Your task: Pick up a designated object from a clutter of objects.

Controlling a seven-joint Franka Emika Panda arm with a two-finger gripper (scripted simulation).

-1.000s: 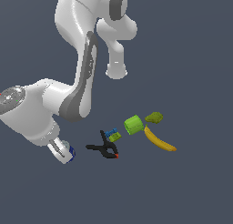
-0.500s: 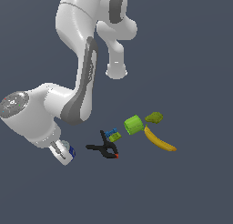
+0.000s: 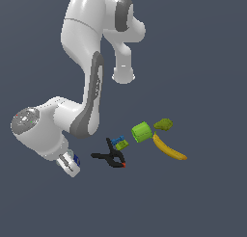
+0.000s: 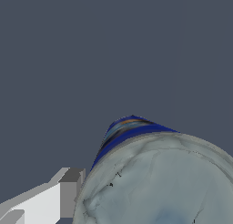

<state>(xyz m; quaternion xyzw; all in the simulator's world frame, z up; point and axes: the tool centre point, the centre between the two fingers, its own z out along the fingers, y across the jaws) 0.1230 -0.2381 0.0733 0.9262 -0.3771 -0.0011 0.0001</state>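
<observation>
Since the earlier frames, the arm has visibly shifted; you see the hand (image 3: 71, 165) low at the exterior view's left, with the blue can (image 3: 76, 160) at its tip. You cannot tell whether the fingers clamp it. The black clamp (image 3: 112, 158) lies just beside; the lime-green cylinder (image 3: 142, 132) and banana (image 3: 169, 148) are unmoved.

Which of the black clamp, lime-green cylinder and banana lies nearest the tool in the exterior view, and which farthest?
Measured from the tool, low on the exterior view's left:
1. Black clamp, just to the tool's right in that view.
2. Lime-green cylinder, farther right and higher.
3. Banana, farthest right.
</observation>
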